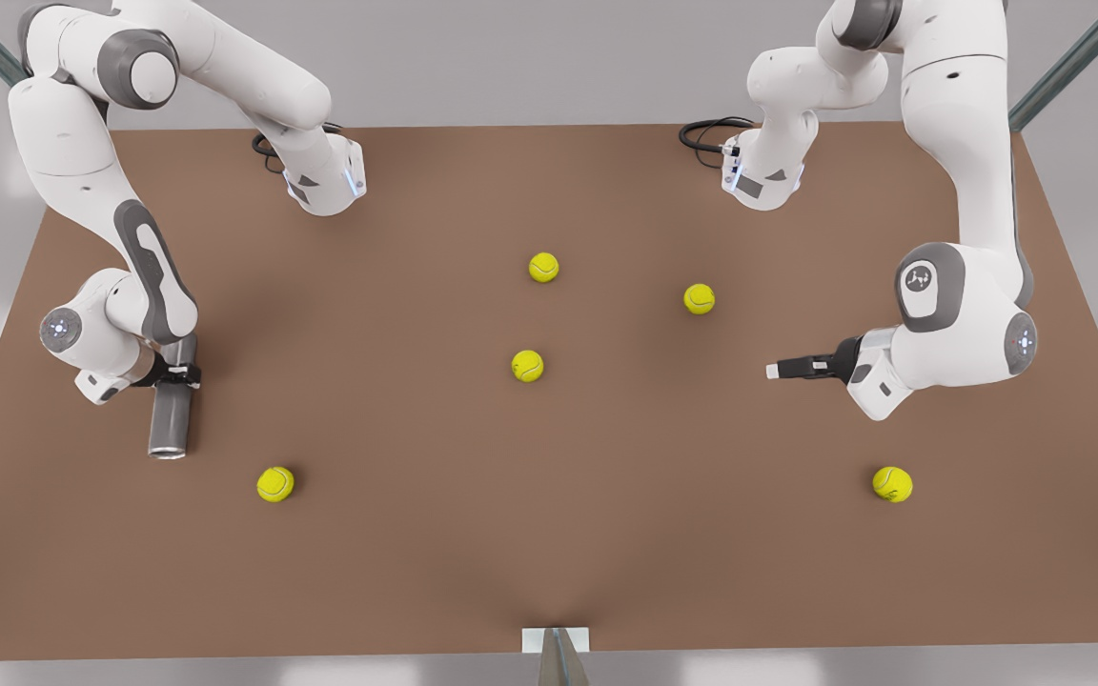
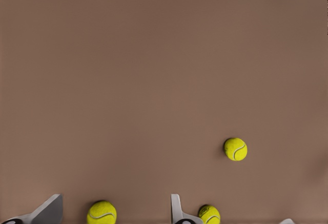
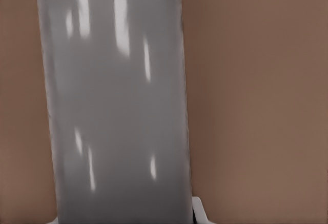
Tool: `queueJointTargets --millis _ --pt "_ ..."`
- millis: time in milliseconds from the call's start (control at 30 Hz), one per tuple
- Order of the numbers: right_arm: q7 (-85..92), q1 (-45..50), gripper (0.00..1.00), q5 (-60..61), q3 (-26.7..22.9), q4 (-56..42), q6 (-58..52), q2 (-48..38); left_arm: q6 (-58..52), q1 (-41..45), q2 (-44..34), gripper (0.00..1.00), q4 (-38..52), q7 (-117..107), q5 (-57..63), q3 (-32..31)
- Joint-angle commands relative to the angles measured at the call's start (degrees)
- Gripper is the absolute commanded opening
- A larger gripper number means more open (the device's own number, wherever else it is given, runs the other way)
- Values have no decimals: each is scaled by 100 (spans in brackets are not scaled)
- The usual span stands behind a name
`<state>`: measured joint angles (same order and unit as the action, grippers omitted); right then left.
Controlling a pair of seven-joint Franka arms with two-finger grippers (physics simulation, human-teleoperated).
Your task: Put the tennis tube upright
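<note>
right hand (image 1: pixel 174 374) gripping tennis tube (image 1: pixel 171 419), lying flat

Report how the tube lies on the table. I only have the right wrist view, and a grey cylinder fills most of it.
Observer: The tennis tube is on its side near the front view's left edge of the table, with its silvery rimmed end toward the camera.
Operator: Give me the grip.
Observer: The right gripper is shut across the tube nearer its far end than its middle.
Operator: Now the other arm.
Observer: The left gripper waits open on the front view's right, holding nothing.
Operator: Name the closest obstacle.
Observer: One tennis ball lies just beyond the rimmed end, apart from it.
</note>
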<state>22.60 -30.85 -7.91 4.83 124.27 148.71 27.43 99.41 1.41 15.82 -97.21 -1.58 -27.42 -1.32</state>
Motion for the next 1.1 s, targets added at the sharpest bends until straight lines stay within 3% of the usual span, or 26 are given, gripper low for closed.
queueJointTargets --millis 0,333,667,1067 --pt "-1 0 78 -8 0 1 0 -1 0 0 0 100 0 0 0 0" --pt "8 9 77 -9 18 185 -88 -423 -9 0 -35 100 0 -9 0 0" --pt "8 53 77 0 483 238 -519 -1091 -18 -9 -44 100 0 -9 0 0" --pt "227 114 77 -17 1529 45 -1099 -1328 -27 -9 -27 100 17 -26 -26 0"
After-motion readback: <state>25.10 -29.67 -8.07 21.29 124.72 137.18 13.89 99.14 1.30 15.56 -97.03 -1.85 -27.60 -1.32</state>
